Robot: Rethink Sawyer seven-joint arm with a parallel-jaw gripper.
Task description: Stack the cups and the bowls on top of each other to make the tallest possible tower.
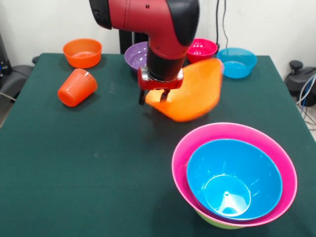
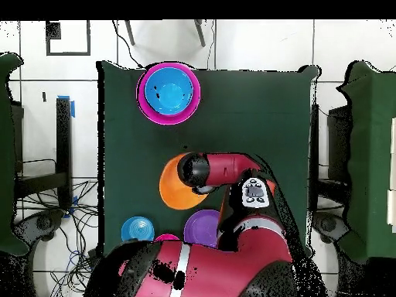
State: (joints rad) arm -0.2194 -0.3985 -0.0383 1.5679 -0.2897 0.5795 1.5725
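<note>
The large orange bowl [image 1: 190,91], light, glossy and slippery, is held tilted by its thin rim in the closed gripper [image 1: 157,97], up-left of the tower [image 1: 234,175].

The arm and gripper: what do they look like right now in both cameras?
The arm is glossy red with rounded black joint caps; a black cylindrical wrist section leads down to a red collar above the gripper, whose short fingers are dark. From overhead the arm shows the same red shell, a black end cap and a small pale panel with dark buttons. No loose cables show on it.
</note>
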